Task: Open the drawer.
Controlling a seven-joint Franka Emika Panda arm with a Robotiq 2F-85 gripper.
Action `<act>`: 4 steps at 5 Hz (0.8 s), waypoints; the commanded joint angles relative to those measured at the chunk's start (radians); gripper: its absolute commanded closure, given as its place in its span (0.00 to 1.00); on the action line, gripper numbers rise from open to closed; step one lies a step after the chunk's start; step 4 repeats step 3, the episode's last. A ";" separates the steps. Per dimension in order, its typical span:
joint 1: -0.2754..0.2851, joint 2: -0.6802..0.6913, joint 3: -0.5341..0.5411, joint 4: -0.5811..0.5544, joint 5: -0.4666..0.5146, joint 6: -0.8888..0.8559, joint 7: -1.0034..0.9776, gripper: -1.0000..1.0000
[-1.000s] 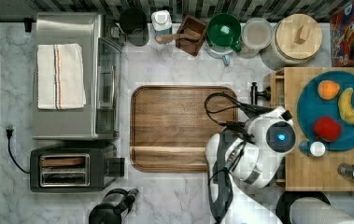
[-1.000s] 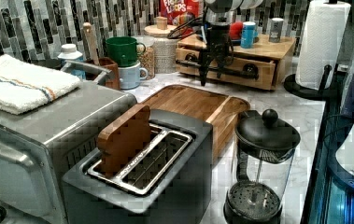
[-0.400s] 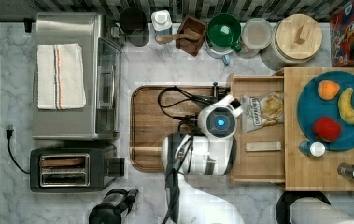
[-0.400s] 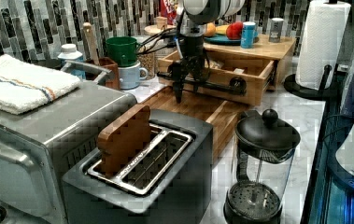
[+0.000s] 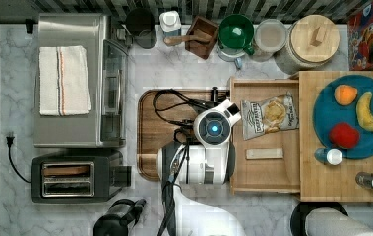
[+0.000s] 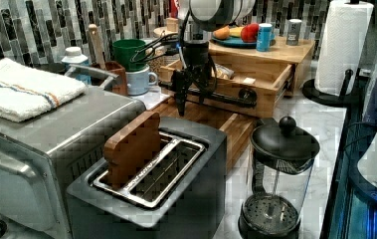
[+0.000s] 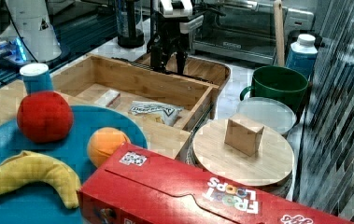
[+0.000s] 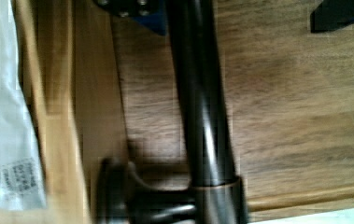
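In the top view, the brown wooden tray lies just left of the drawer, which stands pulled out from the pale box over the tray's right part. The gripper hangs at the drawer's black bar handle, fingers spread either side of it, seemingly loose. Inside the drawer lie a chip bag and a small wooden block; right of it, the blue plate sits atop the box

A kitchen: marble counter, toaster, toaster oven, French press, tiled backsplash
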 commanded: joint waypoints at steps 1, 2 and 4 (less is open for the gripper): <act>0.120 -0.027 0.072 0.006 -0.053 -0.010 0.212 0.00; 0.119 -0.027 0.073 0.006 -0.054 -0.010 0.213 0.00; 0.116 -0.027 0.076 0.006 -0.055 -0.010 0.214 0.00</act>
